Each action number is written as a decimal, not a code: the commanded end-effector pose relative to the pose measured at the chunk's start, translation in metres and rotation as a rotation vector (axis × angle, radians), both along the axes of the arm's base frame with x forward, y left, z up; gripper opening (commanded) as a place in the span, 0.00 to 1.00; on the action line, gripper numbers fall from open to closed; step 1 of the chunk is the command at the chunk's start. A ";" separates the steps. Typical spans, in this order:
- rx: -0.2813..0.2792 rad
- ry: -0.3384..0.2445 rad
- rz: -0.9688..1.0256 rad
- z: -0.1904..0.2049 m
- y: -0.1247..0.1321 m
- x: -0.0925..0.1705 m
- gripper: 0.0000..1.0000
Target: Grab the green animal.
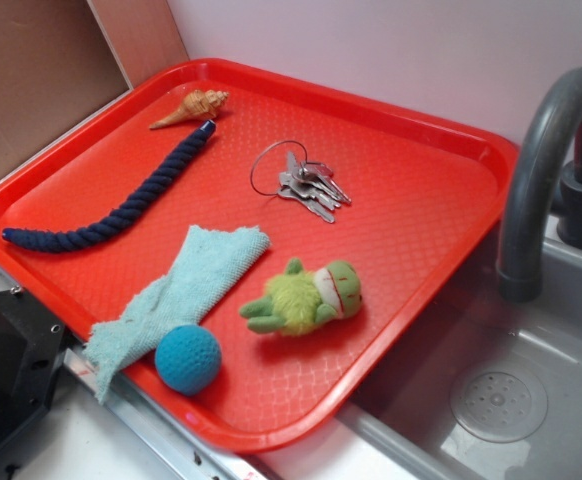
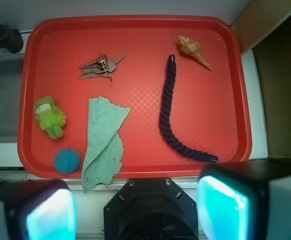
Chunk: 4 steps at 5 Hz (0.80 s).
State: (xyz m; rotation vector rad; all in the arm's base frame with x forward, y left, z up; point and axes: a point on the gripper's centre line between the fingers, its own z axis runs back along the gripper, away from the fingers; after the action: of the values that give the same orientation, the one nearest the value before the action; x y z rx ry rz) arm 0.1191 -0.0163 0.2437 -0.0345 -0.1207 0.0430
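While hand [image 2: 135,210] hangs open, green animal [image 1: 306,297] unblocked, cloth [image 1: 176,295], ball [image 1: 188,358] beside.

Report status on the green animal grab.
Pincer open, high over the tray's near edge, empty. Green animal lying on red tray, untouched. Blue ball and light blue cloth close beside it, not covering.

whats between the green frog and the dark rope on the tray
The light blue cloth lies between the green frog and the navy rope, clearest in the wrist view; otherwise bare red tray.
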 end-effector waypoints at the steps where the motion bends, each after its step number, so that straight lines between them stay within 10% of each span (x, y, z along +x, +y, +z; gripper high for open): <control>1: 0.000 0.000 0.000 0.000 0.000 0.000 1.00; 4: 0.029 -0.103 -0.485 -0.034 -0.055 0.048 1.00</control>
State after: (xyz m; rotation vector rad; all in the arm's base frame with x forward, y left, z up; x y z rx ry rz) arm 0.1675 -0.0674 0.2050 -0.0398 -0.1923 -0.4202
